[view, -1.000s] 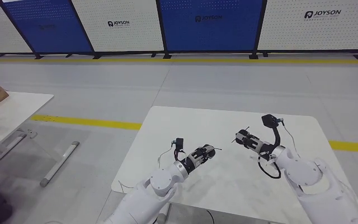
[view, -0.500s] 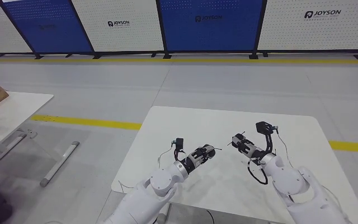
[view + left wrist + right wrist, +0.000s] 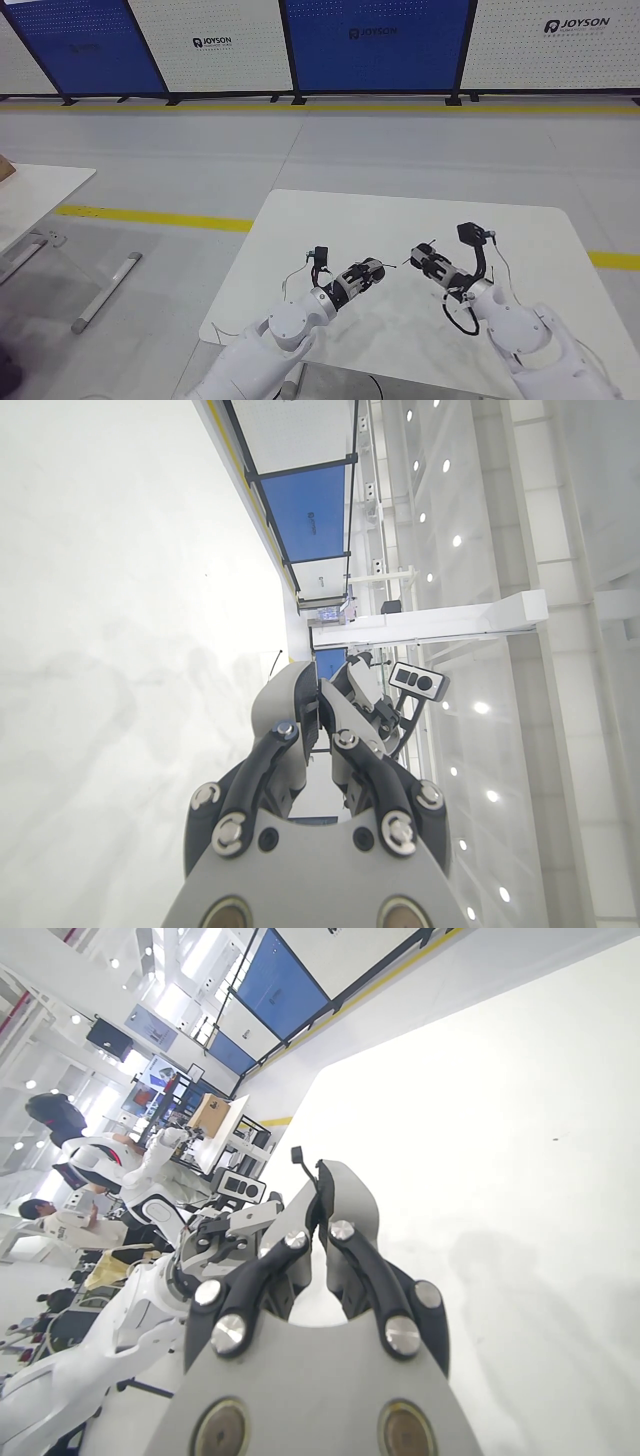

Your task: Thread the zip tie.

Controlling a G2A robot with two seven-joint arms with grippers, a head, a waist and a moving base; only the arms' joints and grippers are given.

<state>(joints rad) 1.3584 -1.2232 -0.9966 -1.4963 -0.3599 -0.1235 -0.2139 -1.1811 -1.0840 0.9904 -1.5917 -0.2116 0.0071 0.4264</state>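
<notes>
Right claw [image 3: 320, 1178] clamped shut on 1 zip tie [image 3: 299, 1157], with the head end sticking out past the tips. Left claw [image 3: 316, 680] also pinched shut, with a thin black tail [image 3: 275, 660] poking out. Can't tell if it's the same tie. 2 claws total, both above the middle of the near white desk [image 3: 330, 220], tips facing, near but apart.

- 2 pincers: left pincer [image 3: 379, 266], right pincer [image 3: 416, 255].
- zip tie [image 3: 298, 1154]: 3 black bits, one at the left pincer, two at the right; one tie or two, cannot tell.
- 2 tables: near table [image 3: 330, 215], side table [image 3: 40, 190].
</notes>
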